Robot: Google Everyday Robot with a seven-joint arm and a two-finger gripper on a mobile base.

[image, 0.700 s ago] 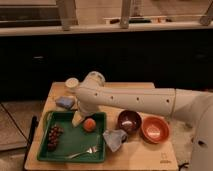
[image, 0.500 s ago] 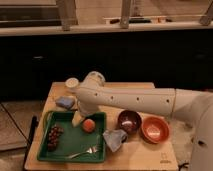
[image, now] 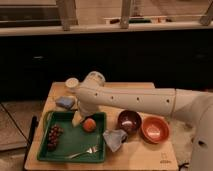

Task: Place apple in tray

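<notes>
The apple (image: 89, 124) is a small orange-red fruit sitting inside the green tray (image: 75, 156), near its upper right corner. My gripper (image: 78, 119) hangs over the tray just left of the apple, at the end of the white arm that reaches in from the right. The arm hides the fingers' stance. A dark bunch of grapes (image: 53, 136) lies at the tray's left side and a fork (image: 82, 151) lies near its front.
A dark brown bowl (image: 129, 120) and an orange bowl (image: 154, 129) stand right of the tray. A crumpled grey-blue cloth (image: 115, 139) lies at the tray's right edge. A blue sponge (image: 65, 102) and a pale cup (image: 72, 83) are behind the tray. The wooden table (image: 150, 160) ends close in front.
</notes>
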